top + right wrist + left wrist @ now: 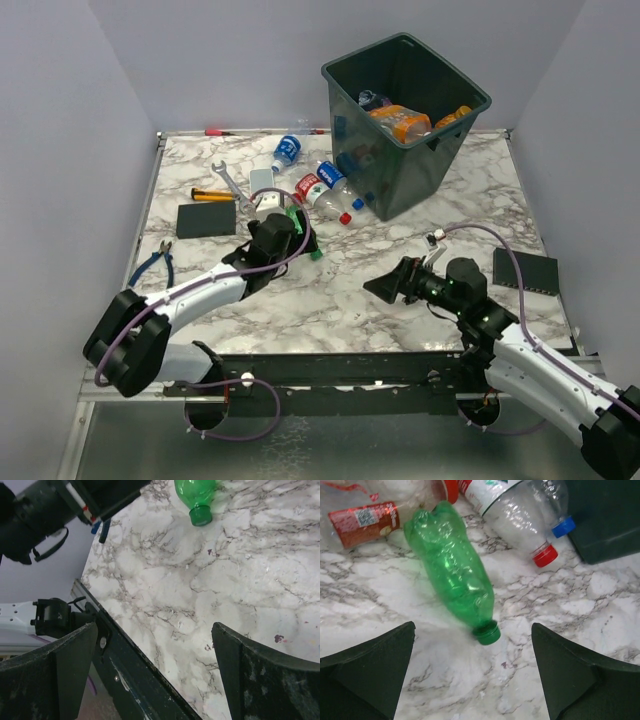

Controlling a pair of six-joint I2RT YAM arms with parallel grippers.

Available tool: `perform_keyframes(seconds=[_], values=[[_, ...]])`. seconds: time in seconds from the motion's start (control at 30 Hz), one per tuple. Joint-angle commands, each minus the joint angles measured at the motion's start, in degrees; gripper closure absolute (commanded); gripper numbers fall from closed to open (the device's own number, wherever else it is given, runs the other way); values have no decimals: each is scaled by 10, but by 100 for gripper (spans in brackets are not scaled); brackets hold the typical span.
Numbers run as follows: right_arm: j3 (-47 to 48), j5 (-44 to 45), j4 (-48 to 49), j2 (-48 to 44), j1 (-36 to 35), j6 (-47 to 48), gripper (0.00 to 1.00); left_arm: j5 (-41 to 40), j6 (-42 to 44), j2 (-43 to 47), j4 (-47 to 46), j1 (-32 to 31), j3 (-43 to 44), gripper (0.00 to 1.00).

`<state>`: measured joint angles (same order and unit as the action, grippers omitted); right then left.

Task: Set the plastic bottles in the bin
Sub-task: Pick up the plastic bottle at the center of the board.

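A green bottle point(451, 570) lies on the marble table with its cap point(486, 633) pointing toward my left gripper point(472, 675). That gripper is open and empty, just short of the cap. Beyond the green bottle lie clear bottles with a red cap point(545, 556), a blue cap point(563, 526) and a red label point(364, 522). In the top view a blue-labelled bottle point(287, 151) rests further back. The bin point(440, 160) stands at the back right with several bottles point(400, 122) inside. My right gripper point(385, 285) hovers open and empty over the near middle of the table point(155, 670).
A wrench point(230, 180), a yellow-handled tool point(212, 196), pliers point(155, 262) and a black slab point(205, 220) lie at the left. A small grey slab point(262, 180) sits near the bottles. Another dark slab point(525, 270) lies at the right edge.
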<state>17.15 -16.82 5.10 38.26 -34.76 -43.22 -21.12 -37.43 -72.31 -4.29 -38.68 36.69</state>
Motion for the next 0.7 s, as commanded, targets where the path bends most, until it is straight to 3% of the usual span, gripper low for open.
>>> perform_keyframes(seconds=[0.0,0.27,0.5,0.67], values=[[-29,-65,69,13,1,-28,1,25,-37,-56,-23,20,61,1],[-12,-41,-16,-32,2,3,2,7,-107,-160,20,49,104,1],[7,-30,-67,-58,1,17,2,8,-97,-229,19,70,142,1],[6,-29,-76,-61,1,12,3,28,-88,-272,16,83,171,13]])
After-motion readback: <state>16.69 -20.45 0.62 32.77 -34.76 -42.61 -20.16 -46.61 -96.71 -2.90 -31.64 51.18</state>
